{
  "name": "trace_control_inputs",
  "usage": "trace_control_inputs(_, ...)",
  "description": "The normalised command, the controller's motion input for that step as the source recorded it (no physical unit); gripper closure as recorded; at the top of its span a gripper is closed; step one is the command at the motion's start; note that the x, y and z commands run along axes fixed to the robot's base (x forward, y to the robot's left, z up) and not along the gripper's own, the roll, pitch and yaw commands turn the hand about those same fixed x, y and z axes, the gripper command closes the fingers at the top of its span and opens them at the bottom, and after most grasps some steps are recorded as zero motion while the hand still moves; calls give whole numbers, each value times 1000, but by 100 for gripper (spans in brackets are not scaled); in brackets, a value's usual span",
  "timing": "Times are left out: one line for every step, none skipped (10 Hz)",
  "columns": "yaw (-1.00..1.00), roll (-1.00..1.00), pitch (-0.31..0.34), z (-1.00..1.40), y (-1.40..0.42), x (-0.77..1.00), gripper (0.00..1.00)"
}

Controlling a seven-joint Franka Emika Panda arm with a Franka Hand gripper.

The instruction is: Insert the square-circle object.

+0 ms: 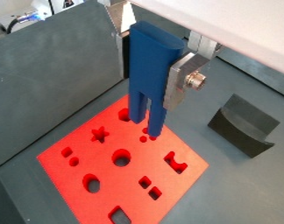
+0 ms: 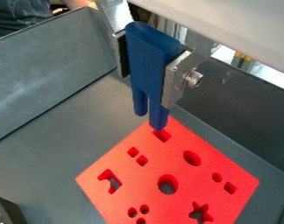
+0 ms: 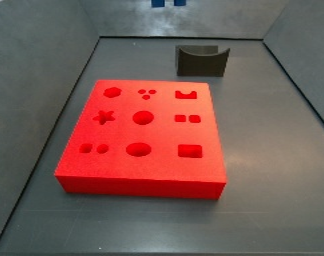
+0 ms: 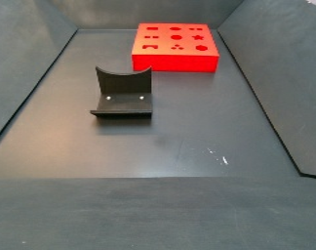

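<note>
Blue forked block (image 1: pixel 148 74): bright blue plastic, elongated, ending in two parallel prongs; hangs upright, prongs down, clear above the red board (image 1: pixel 124 162), seen in both wrist views (image 2: pixel 145 74). Prong tips sit over the board's edge region, near a group of small round holes in a wrist view (image 1: pixel 145 134) and above a small square hole in a wrist view (image 2: pixel 162 136); not touching the board. In a side view only a small blue part (image 3: pixel 168 3) shows at the picture's upper edge. Pincer (image 1: pixel 156 70): clamped on the blue forked block, one silver finger plate (image 1: pixel 183 77) pressed flat against the block's side, also in the other wrist picture (image 2: pixel 177 77); the opposite finger is hidden behind the block. Red board: flat, thick, rectangular, with star, round, square and notched holes, lying on the dark grey bench (image 3: pixel 258 130) in both side views (image 4: pixel 176 47). Dark grey block (image 3: pixel 202 60): curved notch on top, standing apart from the board on the bench, also visible in a side view (image 4: pixel 123 94) and a wrist view (image 1: pixel 243 124).
</note>
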Motion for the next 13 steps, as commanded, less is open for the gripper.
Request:
trace_control_inputs(-126,-10,0,-203,-160,183,100)
trace_control_inputs(-126,-13,0,-214,-157,174,100)
trace_control_inputs(-129,-7,0,-206,-169,191,100)
trace_control_inputs(-137,-6,0,-194,-183,203,100)
trace_control_inputs(-149,-6,0,-191,-191,203,100)
trace_control_inputs(-149,-6,0,-180,-197,203,100)
trace_control_inputs(-151,-9,0,-183,-191,186,100)
trace_control_inputs(-151,-6,0,-180,-200,200,100)
trace_control_inputs(-157,-9,0,-183,-191,189,100)
trace_control_inputs(-160,-4,0,-174,-209,214,100)
trace_control_inputs(-171,-9,0,-174,-209,203,100)
trace_control_inputs(-169,-9,0,-174,-209,186,100)
trace_control_inputs(-169,-10,0,-174,-206,183,100)
